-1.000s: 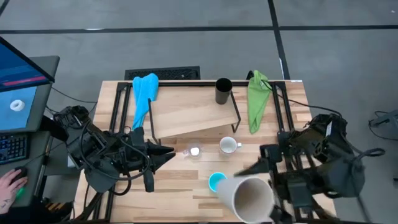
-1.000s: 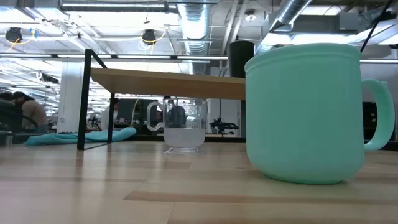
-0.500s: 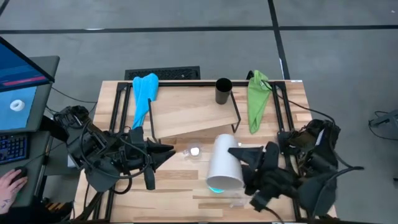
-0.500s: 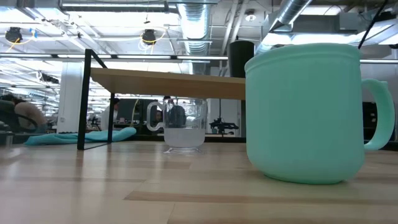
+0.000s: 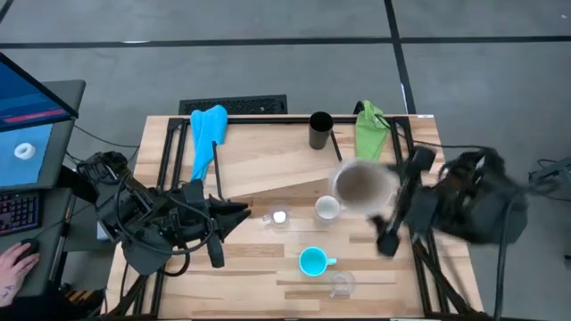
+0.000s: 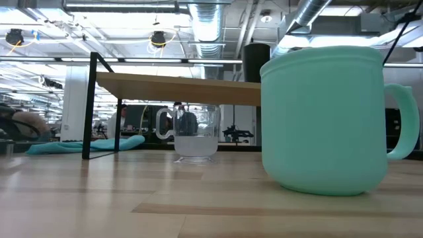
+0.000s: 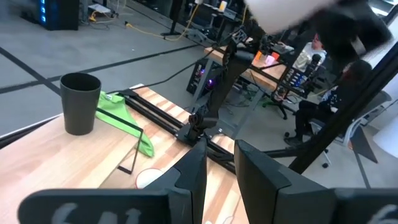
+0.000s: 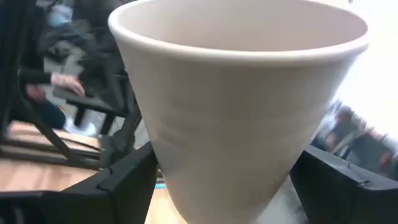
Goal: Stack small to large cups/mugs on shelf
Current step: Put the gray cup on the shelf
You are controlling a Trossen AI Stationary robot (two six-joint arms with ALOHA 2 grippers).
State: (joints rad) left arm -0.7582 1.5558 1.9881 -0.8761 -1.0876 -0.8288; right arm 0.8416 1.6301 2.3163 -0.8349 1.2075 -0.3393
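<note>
My right gripper (image 5: pixel 382 198) is shut on the beige-grey mug (image 5: pixel 361 185), high above the table beside the shelf's right end. The shelf (image 5: pixel 268 165) is a light board on a black wire frame, and the black cup (image 5: pixel 320 130) stands on its far right corner. On the table stand the white mug (image 5: pixel 327 209), a clear glass (image 5: pixel 278 217), the turquoise mug (image 5: pixel 312 261) and a second clear glass (image 5: pixel 339 283). My left gripper (image 5: pixel 243 213) waits part open at the table's left, near the first glass. My right gripper pinches the beige-grey mug's lower wall (image 8: pixel 186 180) between its two fingers (image 8: pixel 130 180), one on each side. The fingers come level from the table's right. The mug is lifted clear and stands upright, its mouth (image 5: pixel 359 181) facing up.
A blue cloth (image 5: pixel 207 134) hangs at the shelf's left, a green cloth (image 5: pixel 370 134) at its right. In the low view the turquoise mug (image 6: pixel 324 119) stands close, the glass (image 6: pixel 195 132) under the shelf board (image 6: pixel 178 87). A person's hand (image 5: pixel 13 263) is at a keyboard, far left.
My right gripper has swung the beige-grey mug from over the table's near edge toward the far edge, to beside the shelf's right end. The mug has turned from lying sideways to mouth up. The second clear glass near the near edge has come into view.
</note>
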